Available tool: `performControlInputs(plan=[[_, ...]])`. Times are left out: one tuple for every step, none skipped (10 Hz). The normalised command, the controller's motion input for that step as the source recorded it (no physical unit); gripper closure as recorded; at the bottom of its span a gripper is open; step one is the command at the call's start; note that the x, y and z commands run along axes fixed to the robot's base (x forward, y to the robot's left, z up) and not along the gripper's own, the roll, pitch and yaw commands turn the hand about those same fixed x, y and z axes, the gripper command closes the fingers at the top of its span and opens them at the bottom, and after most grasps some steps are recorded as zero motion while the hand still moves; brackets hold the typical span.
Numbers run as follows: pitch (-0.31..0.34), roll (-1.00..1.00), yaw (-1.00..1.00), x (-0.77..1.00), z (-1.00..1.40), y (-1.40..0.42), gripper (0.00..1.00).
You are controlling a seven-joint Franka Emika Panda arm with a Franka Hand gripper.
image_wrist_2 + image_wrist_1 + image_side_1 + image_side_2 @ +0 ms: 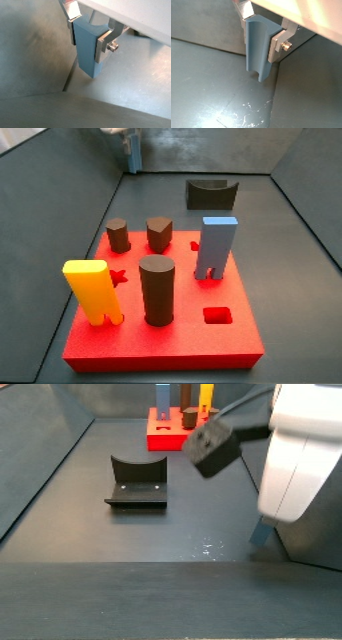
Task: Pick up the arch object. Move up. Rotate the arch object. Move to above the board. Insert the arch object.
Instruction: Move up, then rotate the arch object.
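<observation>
My gripper (pixel 260 37) is shut on the arch object (pixel 258 55), a slim grey-blue piece that hangs down between the silver fingers (pixel 278 47) above the dark floor. Both wrist views show this hold, and in one the gripper (pixel 87 40) pinches the arch object's (pixel 87 55) upper part. In a side view the arch object (pixel 134 160) hangs at the far back left of the bin, well behind the red board (pixel 160 343). In a side view its lower end (pixel 258 534) shows below the white arm.
On the board stand a yellow block (pixel 91 293), three dark brown pegs (pixel 158 288) and a wider light-blue block (pixel 217 248). A squat dark-grey block (pixel 210 194) with a curved-in top sits on the floor behind the board. Grey bin walls close in on all sides.
</observation>
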Motion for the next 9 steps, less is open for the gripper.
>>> performControlInputs(plan=[[0.052, 0.05, -0.01, -0.02, 0.46, 0.01, 1.0], [0.063, 0.06, 0.0, -0.02, 0.32, 0.01, 1.0], [0.0, 0.0, 0.0, 0.4, 0.7, -1.0, 1.0], [0.012, 0.01, 0.01, 0.4, 0.67, -1.0, 1.0], [0.068, 0.03, 0.03, 0.37, 0.66, -1.0, 1.0], [0.08, 0.04, 0.03, 0.36, 0.66, -1.0, 1.0], [0.097, 0.06, 0.03, 0.34, 0.66, -1.0, 1.0], [0.105, 0.07, 0.03, 0.34, 0.66, -1.0, 1.0], [0.116, 0.08, 0.03, 0.32, 0.66, -1.0, 1.0]])
